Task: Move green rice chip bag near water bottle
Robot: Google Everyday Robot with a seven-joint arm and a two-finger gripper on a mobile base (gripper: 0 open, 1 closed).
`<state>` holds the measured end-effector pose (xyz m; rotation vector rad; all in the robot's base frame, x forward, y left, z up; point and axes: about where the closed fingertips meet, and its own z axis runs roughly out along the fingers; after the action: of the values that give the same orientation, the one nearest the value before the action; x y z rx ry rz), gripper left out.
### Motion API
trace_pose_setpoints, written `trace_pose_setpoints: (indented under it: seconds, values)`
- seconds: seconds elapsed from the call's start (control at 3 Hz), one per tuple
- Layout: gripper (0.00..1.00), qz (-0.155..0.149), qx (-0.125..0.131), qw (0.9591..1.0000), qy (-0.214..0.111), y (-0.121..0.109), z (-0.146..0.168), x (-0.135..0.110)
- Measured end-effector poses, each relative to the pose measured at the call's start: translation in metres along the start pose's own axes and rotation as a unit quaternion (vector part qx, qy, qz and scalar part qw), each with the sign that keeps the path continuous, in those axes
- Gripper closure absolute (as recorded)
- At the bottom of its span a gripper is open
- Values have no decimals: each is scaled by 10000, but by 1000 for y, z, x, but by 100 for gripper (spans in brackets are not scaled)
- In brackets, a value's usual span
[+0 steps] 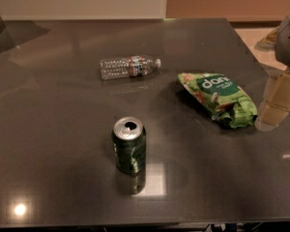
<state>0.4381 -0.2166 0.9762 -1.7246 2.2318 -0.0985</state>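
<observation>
One green rice chip bag [217, 96], one water bottle [129, 66], one soda can [129, 145] (top opened), one tool [276, 103] at the right edge.

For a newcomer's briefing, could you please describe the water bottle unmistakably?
On the dark grey glossy table, look far-centre, left of the light-green snack bag beside the right-edge pincer. The clear ribbed plastic bottle lies flat; the green metal can stands.

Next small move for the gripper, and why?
Probably shift the gripper left, over the bag, to grasp it. The gripper is at the right edge of the view, just beside the bag's right end. The bag lies flat on the table, well right of the bottle, so it has not been moved yet.
</observation>
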Motion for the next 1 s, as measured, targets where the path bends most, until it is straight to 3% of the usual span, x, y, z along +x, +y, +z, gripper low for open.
trace_pose_setpoints:
  seconds: [1.0]
  values:
    - [0,72,51,10000,38,-3,-1,0]
